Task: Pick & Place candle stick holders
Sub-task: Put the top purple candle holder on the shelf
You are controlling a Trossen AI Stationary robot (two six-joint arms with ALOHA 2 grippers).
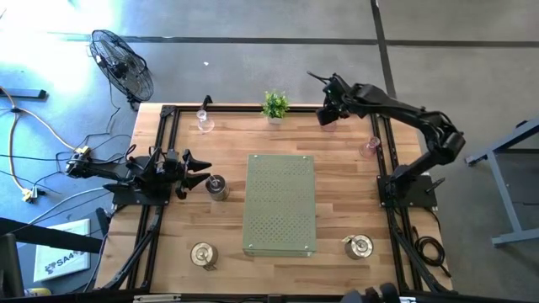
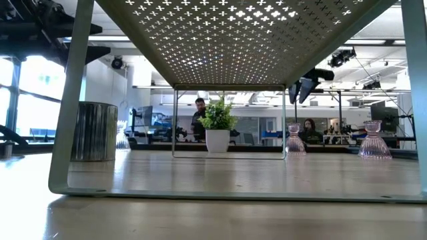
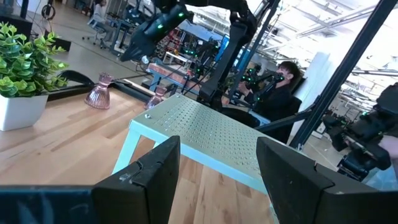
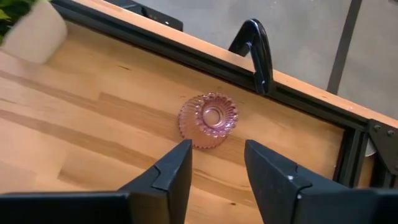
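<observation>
A pink glass candle stick holder (image 4: 208, 120) stands on its base near the table's far edge. My right gripper (image 4: 217, 165) hovers open above it, slanting down, and touches nothing; from overhead, my right gripper (image 1: 327, 114) is right of the plant (image 1: 274, 105). One more pink holder and a clear glass one stand on the wood. Three silver holders (image 1: 217, 187) (image 1: 203, 254) (image 1: 358, 247) stand upright. My left gripper (image 1: 198, 172) waits open at the table's left, just left of a silver holder.
A green perforated platform (image 1: 280, 204) on legs fills the table's middle. A black rail (image 4: 186, 53) and clamp (image 4: 256, 50) run along the far edge behind the pink holder. A fan (image 1: 122, 63) stands beyond the far left corner. People (image 2: 310, 130) sit in the room behind.
</observation>
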